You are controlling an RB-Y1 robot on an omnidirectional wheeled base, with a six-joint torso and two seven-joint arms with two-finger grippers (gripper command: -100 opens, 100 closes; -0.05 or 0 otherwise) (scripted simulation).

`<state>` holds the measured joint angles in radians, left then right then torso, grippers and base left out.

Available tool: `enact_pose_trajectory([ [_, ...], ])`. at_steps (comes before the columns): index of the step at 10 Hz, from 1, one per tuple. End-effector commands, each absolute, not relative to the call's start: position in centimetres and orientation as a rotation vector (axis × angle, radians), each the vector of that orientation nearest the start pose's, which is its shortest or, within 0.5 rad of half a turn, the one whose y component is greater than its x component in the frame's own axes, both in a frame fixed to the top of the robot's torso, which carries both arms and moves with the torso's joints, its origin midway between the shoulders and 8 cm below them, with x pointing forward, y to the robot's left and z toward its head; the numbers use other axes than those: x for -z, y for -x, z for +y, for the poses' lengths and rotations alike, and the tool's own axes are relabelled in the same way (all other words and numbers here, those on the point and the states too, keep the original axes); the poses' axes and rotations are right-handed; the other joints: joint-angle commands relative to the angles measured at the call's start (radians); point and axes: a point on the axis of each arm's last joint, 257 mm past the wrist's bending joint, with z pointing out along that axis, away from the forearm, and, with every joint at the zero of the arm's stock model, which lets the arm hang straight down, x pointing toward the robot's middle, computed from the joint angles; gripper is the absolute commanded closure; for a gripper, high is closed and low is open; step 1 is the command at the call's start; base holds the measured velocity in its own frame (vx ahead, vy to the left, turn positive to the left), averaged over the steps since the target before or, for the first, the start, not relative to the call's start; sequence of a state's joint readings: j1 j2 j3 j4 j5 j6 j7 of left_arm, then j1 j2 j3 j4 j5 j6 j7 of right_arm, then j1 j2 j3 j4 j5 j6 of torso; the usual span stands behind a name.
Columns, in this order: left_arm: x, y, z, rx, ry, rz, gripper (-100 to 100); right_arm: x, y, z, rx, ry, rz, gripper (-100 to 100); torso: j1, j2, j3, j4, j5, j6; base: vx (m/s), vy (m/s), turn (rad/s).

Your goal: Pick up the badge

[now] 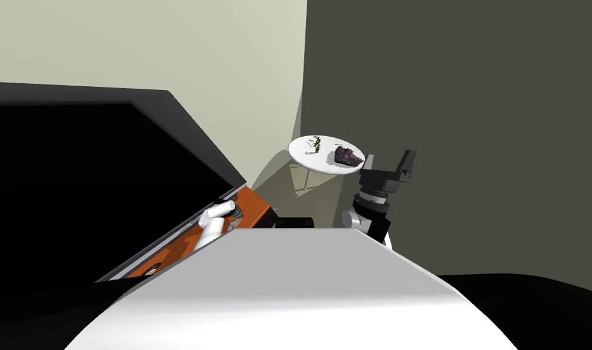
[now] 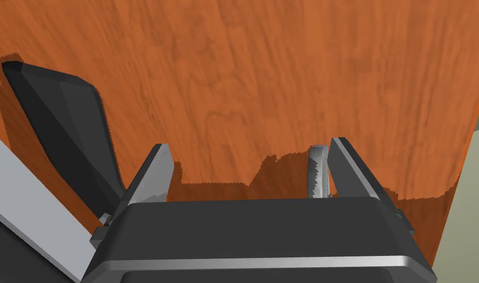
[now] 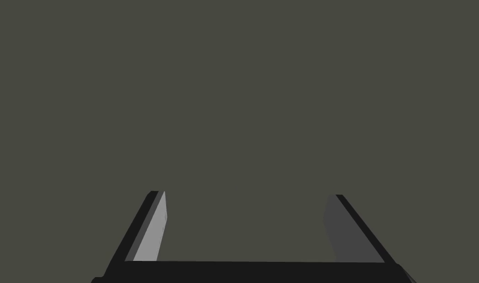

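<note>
The badge (image 2: 319,172) is showing as a small grey disc seen edge-on, sitting on the orange wooden top (image 2: 263,73) between the fingers of the left gripper (image 2: 249,142). It is lying right against the inner face of one finger and well apart from the other. Those fingers are standing spread, not yet pressing it, so I judge the grasp is being lined up. The next move is calling for a slow close, keeping the thin disc from tipping or sliding out.

A dark grey angular piece (image 2: 66,123) is resting on the wood just beyond the other finger. In the head view, the wooden top is appearing at centre left beneath a large black screen (image 1: 76,182). The right gripper (image 1: 388,158), right of centre, is hanging raised and spread beside a round white table (image 1: 306,159).
</note>
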<state>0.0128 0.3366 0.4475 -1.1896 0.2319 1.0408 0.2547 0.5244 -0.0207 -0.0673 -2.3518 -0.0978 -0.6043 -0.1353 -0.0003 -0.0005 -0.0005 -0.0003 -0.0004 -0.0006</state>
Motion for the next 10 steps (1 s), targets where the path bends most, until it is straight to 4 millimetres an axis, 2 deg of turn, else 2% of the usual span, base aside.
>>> enact_pose_trajectory([
  [1, 51.5, -26.1, 51.5, 0.114, 2.701, 1.077, -100, -6.8, -30.2, -30.4, -1.45, -0.602, 0.43, 0, 0.0, 0.0, 0.0, 0.0, 0.0, 0.0, 0.025, 0.004, -0.032],
  [2, 51.9, -24.6, 51.8, 0.084, 2.751, 1.042, -100, -6.8, -30.2, -30.4, -1.45, -0.602, 0.43, 0, 0.0, 0.0, 0.0, 0.0, 0.0, 0.0, 0.032, 0.008, -0.042],
  [3, 52.0, -24.4, 51.6, 0.076, 2.759, 1.044, -100, -6.8, -30.2, -30.4, -1.45, -0.602, 0.43, 0, 0.001, 0.0, 0.0, 0.0, 0.0, 0.0, 0.022, 0.006, -0.011],
  [5, 52.5, -21.4, 51.9, 0.012, 2.856, 0.981, -100, -6.8, -30.2, -30.4, -1.45, -0.602, 0.43, 0, 0.001, 0.0, 0.0, 0.0, 0.0, 0.0, 0.019, 0.008, -0.027],
  [6, 52.5, -21.4, 51.9, 0.01, 2.858, 0.982, -100, -6.8, -30.2, -30.4, -1.45, -0.602, 0.43, 0, 0.001, 0.0, 0.0, 0.0, 0.0, 0.0, 0.015, 0.01, -0.01],
  [10, 52.9, -17.6, 52.0, -0.071, 2.98, 0.889, -100, -6.8, -30.2, -30.4, -1.45, -0.602, 0.43, 0, 0.001, 0.002, 0.001, 0.0, 0.0, 0.0, 0.003, 0.009, -0.019],
])
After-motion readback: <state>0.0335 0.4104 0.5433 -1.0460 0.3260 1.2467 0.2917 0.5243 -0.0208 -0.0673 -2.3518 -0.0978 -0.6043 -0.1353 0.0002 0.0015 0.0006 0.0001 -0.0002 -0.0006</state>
